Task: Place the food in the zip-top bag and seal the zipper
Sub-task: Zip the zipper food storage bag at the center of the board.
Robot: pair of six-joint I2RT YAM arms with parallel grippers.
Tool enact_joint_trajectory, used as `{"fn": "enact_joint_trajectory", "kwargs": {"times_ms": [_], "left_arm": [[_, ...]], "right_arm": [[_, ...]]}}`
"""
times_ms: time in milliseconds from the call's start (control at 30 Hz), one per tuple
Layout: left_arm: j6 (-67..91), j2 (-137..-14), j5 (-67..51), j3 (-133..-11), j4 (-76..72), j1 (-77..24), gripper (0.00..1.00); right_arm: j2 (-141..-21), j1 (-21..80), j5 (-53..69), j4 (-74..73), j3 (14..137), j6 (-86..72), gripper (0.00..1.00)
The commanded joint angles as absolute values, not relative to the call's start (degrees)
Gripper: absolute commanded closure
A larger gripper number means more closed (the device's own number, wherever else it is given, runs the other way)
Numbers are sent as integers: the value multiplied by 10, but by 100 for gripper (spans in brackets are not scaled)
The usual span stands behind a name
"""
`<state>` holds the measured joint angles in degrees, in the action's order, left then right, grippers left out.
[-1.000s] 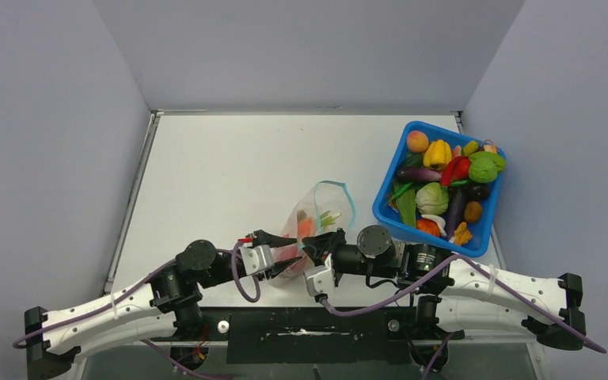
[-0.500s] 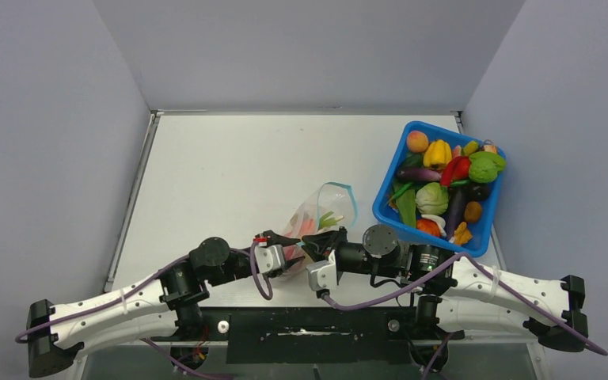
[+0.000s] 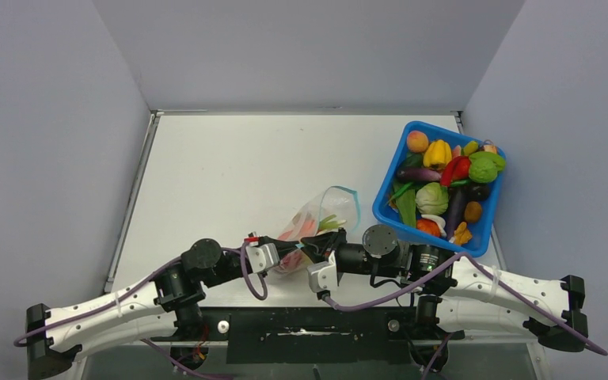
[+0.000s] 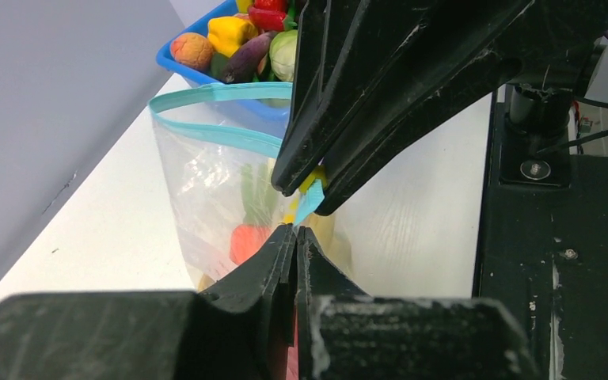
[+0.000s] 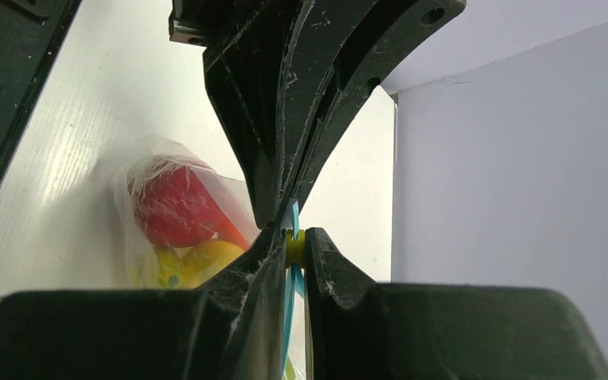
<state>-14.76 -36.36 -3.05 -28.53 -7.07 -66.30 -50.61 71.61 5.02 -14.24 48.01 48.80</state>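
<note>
A: Looking at the zip-top bag [image 3: 317, 226] at 6 o'clock on the worktop [image 3: 229, 174], is the filling done?

B: Some food [image 3: 307, 227] is inside: a red piece [image 5: 170, 202], a yellow piece [image 5: 206, 257] and a green-and-white piece [image 3: 328, 220]. Whether more should go in, I cannot say.

A: And the zipper [image 3: 347, 194]?

B: Not sealed. It gapes as a loop toward 1 o'clock. Closing it is what is left, I judge.

A: The tools?

B: The right tool [image 3: 314, 245] is pinched narrow on the zipper's near end, with a yellow bit [image 5: 294, 247] in its grip. The left tool [image 3: 289, 252] is clamped tight right against it, apparently on the same strip.

A: The blue bin [image 3: 382, 207]?

B: At 3 o'clock, heaped with toy vegetables and fruit [image 3: 443, 182].
</note>
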Motion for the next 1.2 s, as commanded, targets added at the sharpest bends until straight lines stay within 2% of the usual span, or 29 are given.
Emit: {"fn": "enact_joint_trajectory", "kwargs": {"times_ms": [0,300,833,967,1033,1167], "left_arm": [[-151,-343,-27,-289,-114,-663,100],[-162,-312,-43,-276,-106,-663,100],[-139,-297,3,-271,-125,-663,99],[-134,-317,-15,-287,-124,-663,79],[-132,-330,-27,-294,-119,-663,76],[-133,-346,-39,-302,-115,-662,74]], "right_arm": [[-511,712,57,-140,506,475,100],[-503,668,84,-194,525,454,100],[-492,615,121,-243,532,446,100],[-493,615,133,-200,520,443,100],[-495,615,138,-182,516,443,100],[-502,615,142,-171,517,442,100]]}}
